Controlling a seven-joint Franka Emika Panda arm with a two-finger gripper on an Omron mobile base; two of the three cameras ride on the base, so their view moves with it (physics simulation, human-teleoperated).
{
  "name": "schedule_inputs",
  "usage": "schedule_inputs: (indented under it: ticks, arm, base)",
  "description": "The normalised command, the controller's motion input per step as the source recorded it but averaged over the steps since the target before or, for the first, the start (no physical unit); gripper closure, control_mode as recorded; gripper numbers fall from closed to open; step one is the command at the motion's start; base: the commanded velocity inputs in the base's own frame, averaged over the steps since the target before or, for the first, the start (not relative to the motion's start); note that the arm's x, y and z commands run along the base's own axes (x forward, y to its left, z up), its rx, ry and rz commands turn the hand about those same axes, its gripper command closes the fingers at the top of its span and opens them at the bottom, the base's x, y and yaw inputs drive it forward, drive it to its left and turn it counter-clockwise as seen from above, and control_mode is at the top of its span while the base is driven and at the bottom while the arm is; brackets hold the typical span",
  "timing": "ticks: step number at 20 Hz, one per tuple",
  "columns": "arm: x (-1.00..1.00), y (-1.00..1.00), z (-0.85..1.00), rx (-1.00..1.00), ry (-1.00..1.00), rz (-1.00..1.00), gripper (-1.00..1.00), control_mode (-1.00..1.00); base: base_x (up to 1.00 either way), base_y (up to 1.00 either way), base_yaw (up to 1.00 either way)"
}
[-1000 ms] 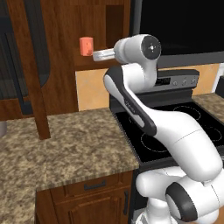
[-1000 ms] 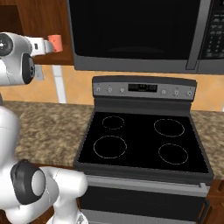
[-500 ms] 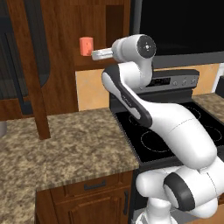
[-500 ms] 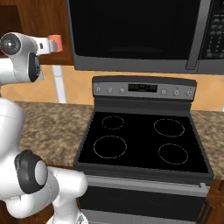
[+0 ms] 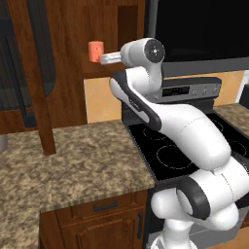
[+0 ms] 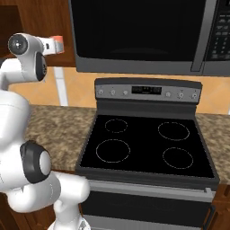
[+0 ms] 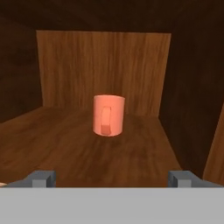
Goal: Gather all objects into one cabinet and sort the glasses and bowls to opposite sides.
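Observation:
A salmon-orange cup (image 7: 108,115) stands upright on the plank shelf (image 7: 57,148) inside the reddish-brown cabinet (image 5: 73,29), its handle turned toward me. My gripper (image 7: 113,177) is open and short of the cup, nothing between its fingertips (image 7: 41,177), which sit wide apart. From the left base the same cup (image 5: 96,51) shows just left of the tip of my raised arm; from the right base the cup (image 6: 56,42) shows just above that tip, partly hidden by it. The other glasses and the bowl are out of view.
An open dark-panelled cabinet door (image 5: 41,53) hangs to the left over the granite counter (image 5: 78,160). A black stove (image 6: 143,148) sits to the right under a dark microwave (image 6: 143,36). Cabinet side walls (image 7: 188,100) close in on both sides of the shelf.
My arm's upper joints have shifted slightly. The cup has stayed in place and the gripper has stayed open.

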Motion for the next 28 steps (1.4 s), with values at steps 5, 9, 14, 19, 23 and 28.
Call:
schedule_inputs:
  ticks: [5,9,14,19,23,28]
  arm:
    - [0.46,0.09,0.00,0.00,0.01,-0.09,-1.00,-1.00]
    - [0.35,0.03,0.00,0.00,0.01,-0.06,-1.00,-1.00]
    - [0.18,0.09,-0.01,0.00,0.02,-0.01,-1.00,-1.00]
    - [0.24,0.08,-0.02,0.00,0.02,-0.01,-1.00,-1.00]
    - [0.38,0.10,0.00,0.00,0.04,-0.02,-1.00,-1.00]
    - [0.38,0.18,-0.02,0.00,0.05,-0.02,-1.00,-1.00]
  base:
    - [0.00,0.00,0.00]
    - [0.00,0.00,0.00]
    - [0.00,0.00,0.00]
    - [0.00,0.00,0.00]
    - [0.00,0.00,0.00]
    - [0.00,0.00,0.00]
